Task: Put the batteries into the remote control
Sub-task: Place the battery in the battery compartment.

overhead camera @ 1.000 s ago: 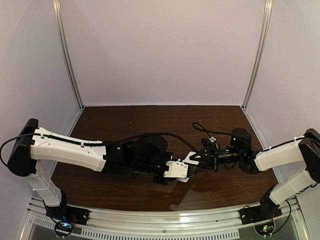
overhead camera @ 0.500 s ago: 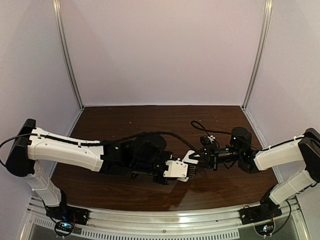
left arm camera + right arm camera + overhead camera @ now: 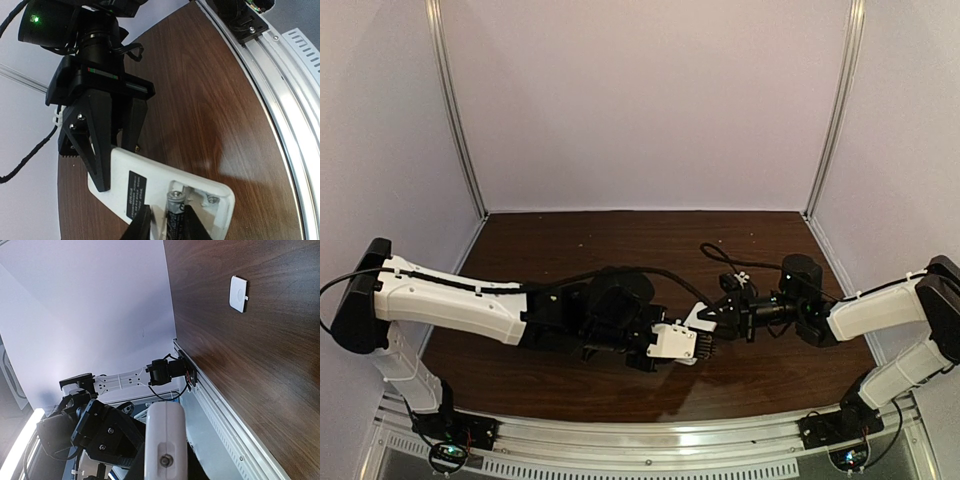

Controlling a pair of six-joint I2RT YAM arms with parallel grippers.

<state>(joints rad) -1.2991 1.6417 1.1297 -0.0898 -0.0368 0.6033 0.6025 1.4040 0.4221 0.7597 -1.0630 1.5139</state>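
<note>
The white remote control (image 3: 150,180) is held in the air, plain back up, with its battery recess open. My right gripper (image 3: 117,167) is shut on the remote's far end; the right wrist view shows that end edge-on (image 3: 165,435). My left gripper (image 3: 165,219) is part open around the dark battery (image 3: 175,206), which lies in one slot of the recess. The slot beside it shows only a bare metal contact (image 3: 212,200). The orange battery is out of view. In the top view the two grippers meet at the remote (image 3: 688,335) over the table's near middle.
A small white square cover piece (image 3: 238,293) lies on the dark wooden table (image 3: 620,250). A metal rail (image 3: 280,100) runs along the near edge. Pale walls enclose the table on three sides.
The left gripper and the remote have shifted slightly toward the near edge. The right gripper has followed with it. The right grip is unchanged.
</note>
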